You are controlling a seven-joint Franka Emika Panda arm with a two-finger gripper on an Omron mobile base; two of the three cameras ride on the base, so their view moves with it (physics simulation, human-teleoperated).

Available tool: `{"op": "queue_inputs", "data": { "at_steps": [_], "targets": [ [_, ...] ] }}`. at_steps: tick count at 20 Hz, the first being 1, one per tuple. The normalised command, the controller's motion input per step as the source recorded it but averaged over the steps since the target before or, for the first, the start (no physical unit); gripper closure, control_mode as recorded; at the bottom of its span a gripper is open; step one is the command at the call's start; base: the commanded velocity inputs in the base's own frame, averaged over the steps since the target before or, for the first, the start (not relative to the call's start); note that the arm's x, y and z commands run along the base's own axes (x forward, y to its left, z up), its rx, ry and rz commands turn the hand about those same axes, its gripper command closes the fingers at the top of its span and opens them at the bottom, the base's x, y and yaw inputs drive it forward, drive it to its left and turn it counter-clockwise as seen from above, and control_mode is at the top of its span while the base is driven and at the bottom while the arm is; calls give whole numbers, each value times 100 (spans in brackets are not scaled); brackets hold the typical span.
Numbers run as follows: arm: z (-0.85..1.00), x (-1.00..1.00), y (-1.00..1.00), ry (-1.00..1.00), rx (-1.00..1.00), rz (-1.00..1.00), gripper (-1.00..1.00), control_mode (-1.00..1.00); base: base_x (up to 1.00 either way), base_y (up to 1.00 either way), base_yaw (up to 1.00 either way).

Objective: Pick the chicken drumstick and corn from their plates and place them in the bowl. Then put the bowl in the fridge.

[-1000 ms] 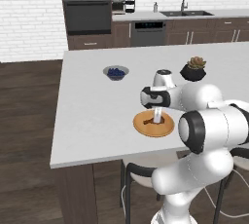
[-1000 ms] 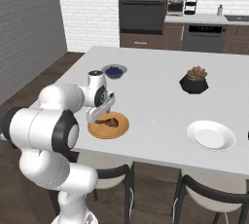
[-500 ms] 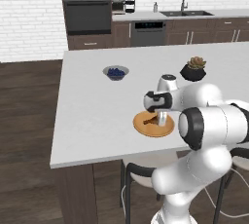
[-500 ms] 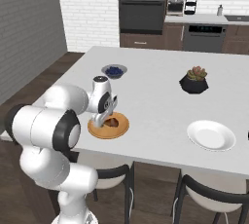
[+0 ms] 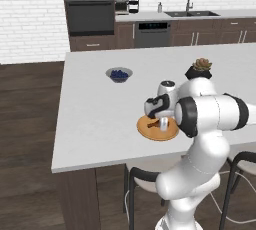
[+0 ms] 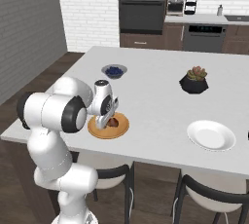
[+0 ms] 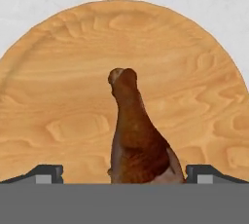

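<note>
**A:** Hand view first: chicken drumstick [image 7: 138, 138] lies on the wood-like plate [image 7: 58, 96], thin bone end pointing away from the camera, thick end low between the two finger tips.

**B:** Claw state?

**A:** Claw [image 7: 124, 177] spread wide, one dark tip on each side of the drumstick, both apart from the meat. Nothing gripped.

**B:** Same from the base cameras?

**A:** Left base view: claw [image 5: 161, 123] down over the orange-brown plate [image 5: 150, 130] near the front edge of the desk [image 5: 95, 114]. Right base view: claw [image 6: 108, 121] over the same plate [image 6: 120, 126], drumstick [image 6: 114, 122] a dark spot beside the fingers.

**B:** Other plate?

**A:** White plate [image 6: 211, 135] well apart, toward the far right of the desk [image 6: 146, 86] in the right base view. Nothing visible on it.

**B:** Rest of the desk?

**A:** Small bowl of blueberries [image 5: 119, 74] further back on the left, black succulent pot [image 5: 198, 69] further back on the right. Wall oven [image 5: 90, 11] and sink counter [image 5: 190, 15] against the back wall. Dark stools [image 6: 204, 196] under the front edge.
</note>
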Motion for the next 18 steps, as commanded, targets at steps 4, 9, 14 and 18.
{"op": "queue_inputs", "data": {
  "at_steps": [4, 9, 14, 18],
  "targets": [
    [-35, 13, 2, 0, -6, 2, -100, -100, 0, 0, 0],
    [-45, 21, 18, 0, -10, 2, -100, -100, 0, 0, 0],
    [-68, 1, 4, 0, -4, 9, -100, -100, 0, 0, 0],
    [-58, 5, 0, 0, 0, 13, 100, -100, 0, 0, 0]
  ]
}}
